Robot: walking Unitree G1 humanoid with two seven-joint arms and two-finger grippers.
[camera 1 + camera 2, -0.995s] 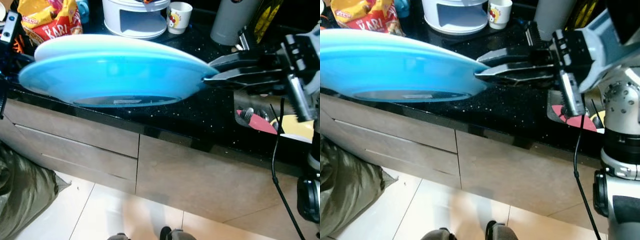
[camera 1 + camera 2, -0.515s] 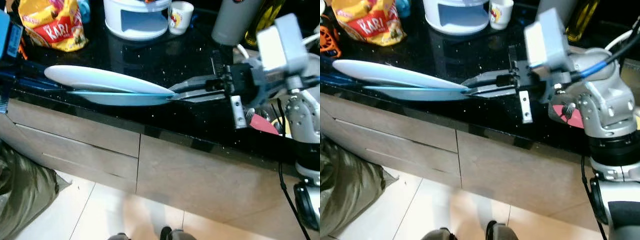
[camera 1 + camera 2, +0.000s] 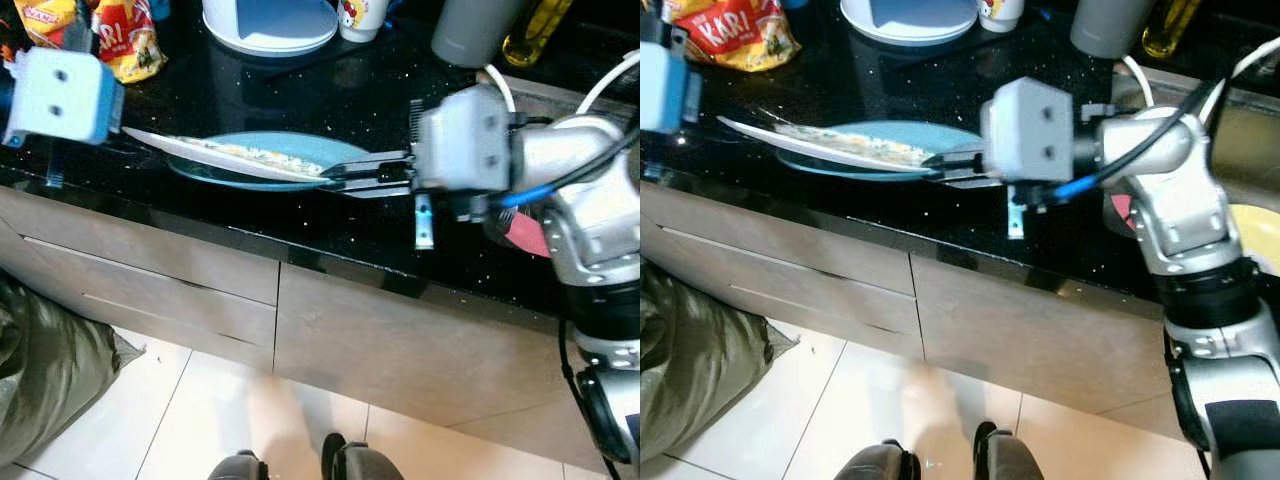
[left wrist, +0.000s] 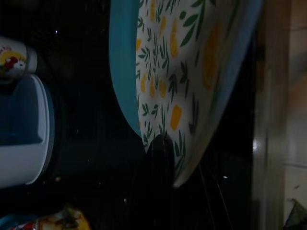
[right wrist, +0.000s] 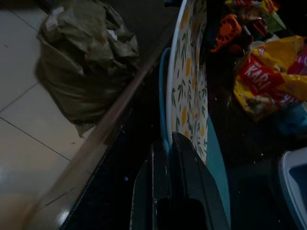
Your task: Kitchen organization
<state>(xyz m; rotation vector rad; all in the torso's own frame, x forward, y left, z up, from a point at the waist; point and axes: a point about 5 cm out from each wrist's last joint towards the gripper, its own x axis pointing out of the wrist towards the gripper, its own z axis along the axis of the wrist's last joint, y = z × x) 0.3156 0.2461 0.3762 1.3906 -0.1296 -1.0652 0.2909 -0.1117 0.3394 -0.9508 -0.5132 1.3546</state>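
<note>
- Above the black counter [image 3: 330, 240], which runs the full width above the wooden drawers [image 3: 150, 290], you have two stacked plates near the front edge; use that counter as your reference.
- Your blue plate [image 3: 330, 148] sits lowest, held above the counter, with the white patterned plate [image 3: 225, 157] tilted across it, raised end toward your left.
- Your right gripper [image 3: 335, 177] reaches in level from the right and is closed thin on the plates' near rim; the right wrist view shows its fingers [image 5: 187, 167] sandwiching both rims.
- Your left gripper meets the far end of the white plate; you cannot tell from these views whether it is clamped.
- The plates' long line runs left to right between your two arms, so I judge any lowering must stay level and let go on the right first.
- Further back on the counter stand a white container [image 3: 270, 20], a snack bag [image 3: 125, 40], a cup [image 3: 362, 15] and a grey bottle [image 3: 470, 30], all well apart from the plates.
- Below the counter, a green sack [image 3: 45, 390] lies on the floor.
</note>
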